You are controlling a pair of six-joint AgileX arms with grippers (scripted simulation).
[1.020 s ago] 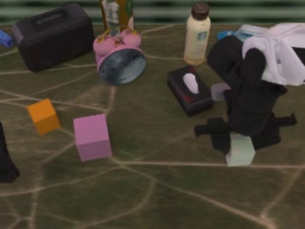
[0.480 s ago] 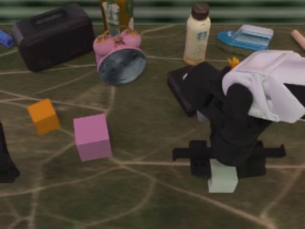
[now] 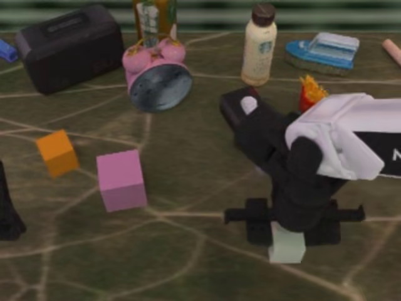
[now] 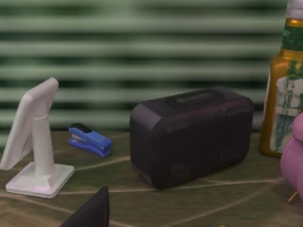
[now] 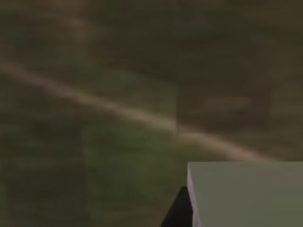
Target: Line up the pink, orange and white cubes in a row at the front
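- Over the table (image 3: 188, 269), from the top view: the right claw (image 3: 286, 233) is seen at the front right, closed on the white cube (image 3: 287, 244), which is held just below the black fingers. The pink cube (image 3: 121, 179) is placed left of centre, with the orange cube (image 3: 57, 152) near it, farther left and apart from it. The left claw (image 3: 7, 210) is parked at the left edge; whether it is open cannot be told.
- Also listed from above, at the back: a black case (image 3: 70, 46), a pink alarm clock (image 3: 156, 75), an amber bottle (image 3: 153, 19), a cream bottle (image 3: 259, 47), a black tissue box (image 3: 241, 106) partly hidden by the right arm, and a blue toy boat.
- From the left wrist view: the black case (image 4: 191, 135), a blue stapler (image 4: 89, 140), a white stand (image 4: 33, 142) and the amber bottle (image 4: 284, 94) are recorded.
- From the right wrist view: one corner of the white cube (image 5: 246, 194) is shown over the green table (image 5: 94, 118).
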